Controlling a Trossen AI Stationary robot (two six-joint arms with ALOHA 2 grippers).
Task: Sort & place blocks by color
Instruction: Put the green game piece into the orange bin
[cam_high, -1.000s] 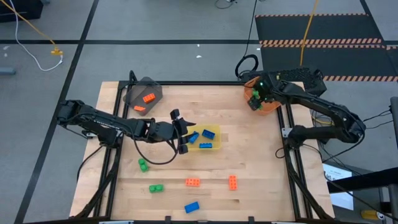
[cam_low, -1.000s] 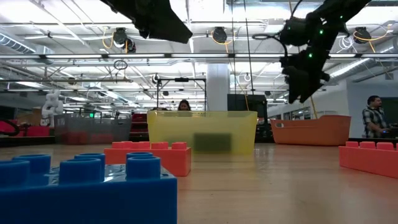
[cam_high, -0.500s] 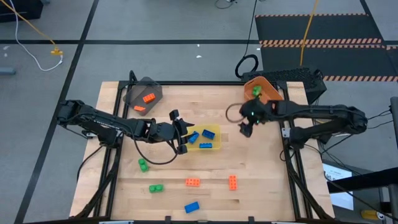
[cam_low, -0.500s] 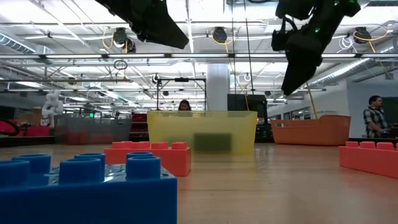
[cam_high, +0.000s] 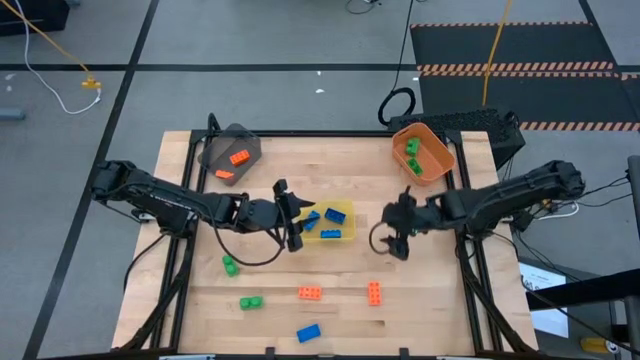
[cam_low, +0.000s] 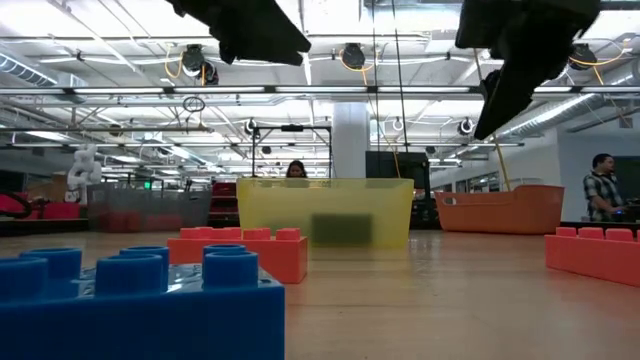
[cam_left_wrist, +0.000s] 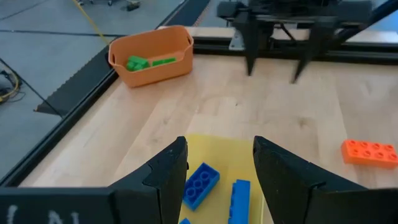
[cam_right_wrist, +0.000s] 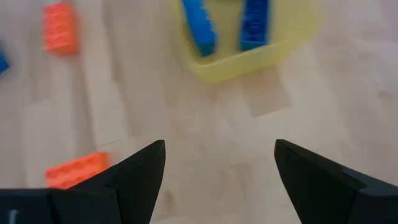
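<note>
In the low view both arms are cut off by the top edge, so neither tool shows whole there. The yellow bin (cam_low: 323, 212) is cloudy; only a dark smear shows through its wall, too vague to name. Beside it, a nearest blue block (cam_low: 140, 305) and an orange block (cam_low: 597, 254) run off the picture's edges. In the right wrist view the orange blocks (cam_right_wrist: 60, 28) near the yellow bin are smeared, their studs unreadable. In the left wrist view the left tool's fingers (cam_left_wrist: 169, 174) cover part of the bin's blue blocks (cam_left_wrist: 200, 185).
</note>
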